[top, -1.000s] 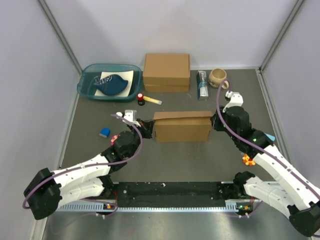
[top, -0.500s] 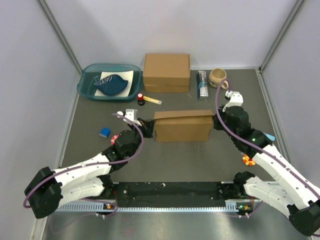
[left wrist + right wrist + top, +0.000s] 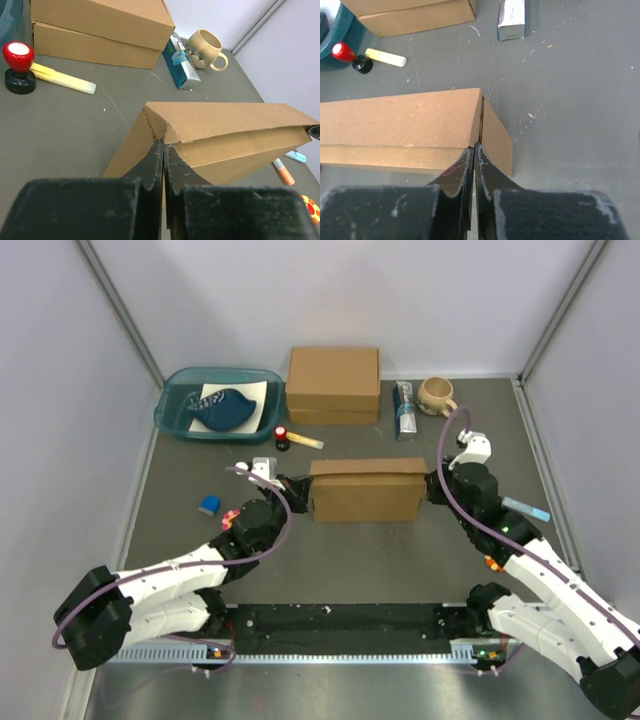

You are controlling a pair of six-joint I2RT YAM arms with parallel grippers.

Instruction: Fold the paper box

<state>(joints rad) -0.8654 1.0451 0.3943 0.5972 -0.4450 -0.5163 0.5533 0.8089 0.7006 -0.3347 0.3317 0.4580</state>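
Observation:
The paper box (image 3: 365, 490) lies in the middle of the table, a long brown cardboard shape with its lid flap folded down over the top. My left gripper (image 3: 298, 493) is shut, its tips pressed against the box's left end. In the left wrist view those tips (image 3: 163, 146) meet the corner where the lid overhangs the box (image 3: 225, 125). My right gripper (image 3: 432, 490) is shut too, at the right end. Its tips (image 3: 474, 147) touch the near right corner of the box (image 3: 400, 125), at the seam of the side wall. Whether either pinches cardboard does not show.
Behind stands a thicker cardboard box (image 3: 333, 385). A teal tray (image 3: 222, 371) sits back left. A mug (image 3: 436, 395) and a blue packet (image 3: 405, 408) are back right. A red-topped stamp (image 3: 282, 437), yellow marker (image 3: 305, 441), blue block (image 3: 209, 504) and light-blue pen (image 3: 525, 508) lie around.
My right gripper has closed at the box's right end, and that arm has shifted slightly, uncovering the light-blue pen. The left gripper stays shut at the left end.

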